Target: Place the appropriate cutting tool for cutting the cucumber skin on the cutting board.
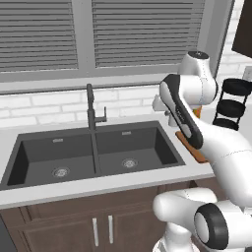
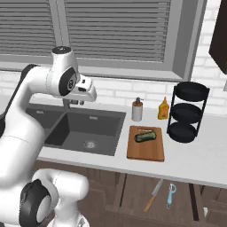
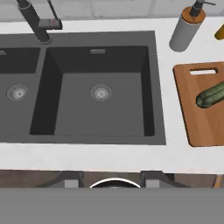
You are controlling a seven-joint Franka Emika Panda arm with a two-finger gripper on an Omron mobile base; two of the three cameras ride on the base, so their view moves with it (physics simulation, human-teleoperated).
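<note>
The reddish-brown cutting board (image 2: 145,148) lies on the counter right of the sink, and the stubby dark green cucumber (image 2: 146,136) rests on its far half. The hand view has the same board (image 3: 197,118) and cucumber (image 3: 210,95) at its right edge. A light blue peeler (image 2: 171,195) and a knife with a brown handle (image 2: 153,196) lie below the counter's front edge, in what looks like an open drawer. My gripper (image 3: 111,179) hangs open and holds nothing, high above the sink's right basin (image 3: 100,94), well left of the board.
A grey soap dispenser (image 2: 137,110) and an orange bottle (image 2: 163,109) stand behind the board. A black three-tier rack (image 2: 188,113) stands to the board's right. The dark faucet (image 1: 91,108) rises behind the double sink (image 1: 29,152).
</note>
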